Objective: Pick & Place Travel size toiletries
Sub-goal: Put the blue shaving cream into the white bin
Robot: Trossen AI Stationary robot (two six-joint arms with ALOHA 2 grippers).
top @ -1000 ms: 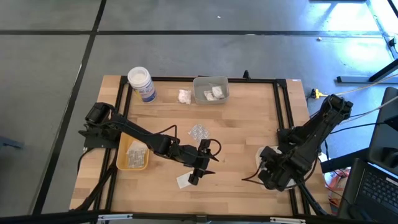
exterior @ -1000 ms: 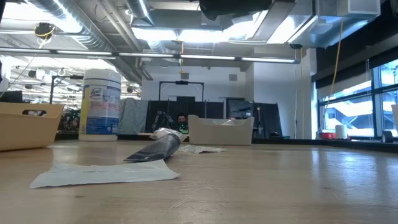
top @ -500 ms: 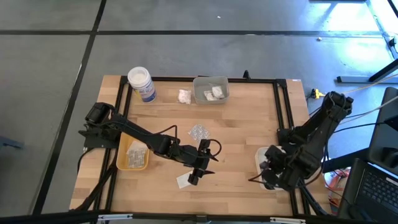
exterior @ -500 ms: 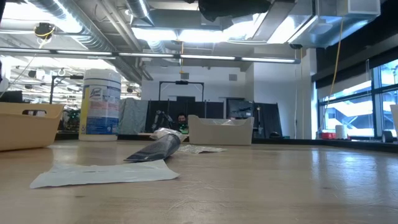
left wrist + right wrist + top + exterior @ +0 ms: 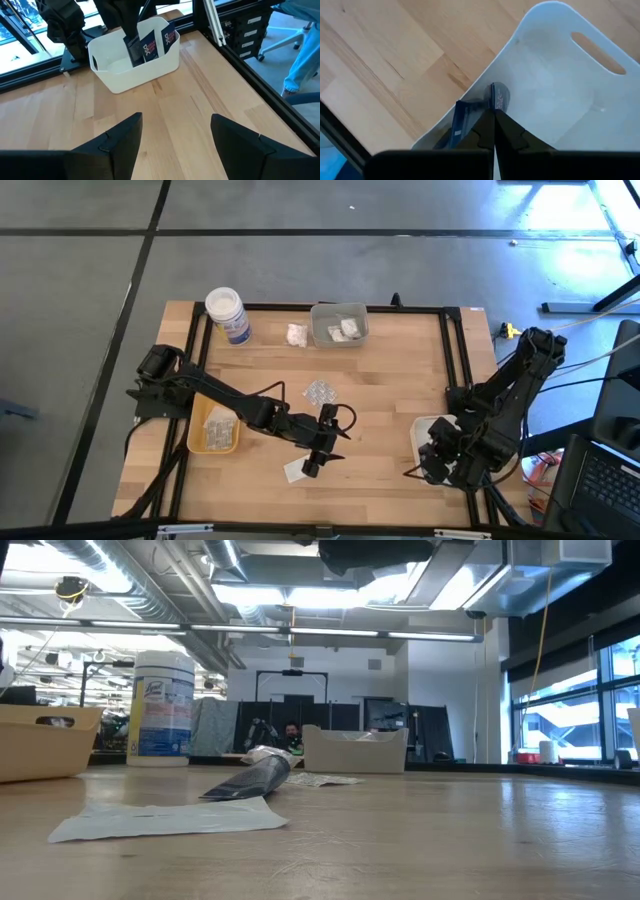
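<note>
My right gripper (image 5: 493, 119) stands over the white tray (image 5: 424, 425) at the table's right and is shut on a dark sachet (image 5: 494, 95). More dark sachets (image 5: 159, 41) stand in that tray (image 5: 150, 65). My left gripper (image 5: 175, 127) hovers open at mid table, its fingers (image 5: 311, 466) over bare wood, to the right of a flat white sachet (image 5: 294, 471). A dark tube (image 5: 246, 780) lies behind that sachet (image 5: 165, 818). A blister pack (image 5: 320, 391) and a white lumpy packet (image 5: 296, 334) lie farther back. My right gripper pinches the dark sachet by its upper edge (image 5: 493, 102) between its two shut fingers, coming from above and pointing steeply down. The sachet stands on edge below the fingers, inside the white tray; whether its lower end rests on the tray's floor I cannot tell.
A yellow tray (image 5: 213, 427) with packets sits at the left under my left arm. A clear tray (image 5: 338, 323) with packets and a big white jar (image 5: 227, 313) stand at the far edge. Black frame rails (image 5: 455, 350) run along the table's sides. Bare wood lies between the arms.
My right gripper has shifted a little toward the table's right edge over the white tray and rolled slightly, staying shut; more of the tray's left end shows now.
</note>
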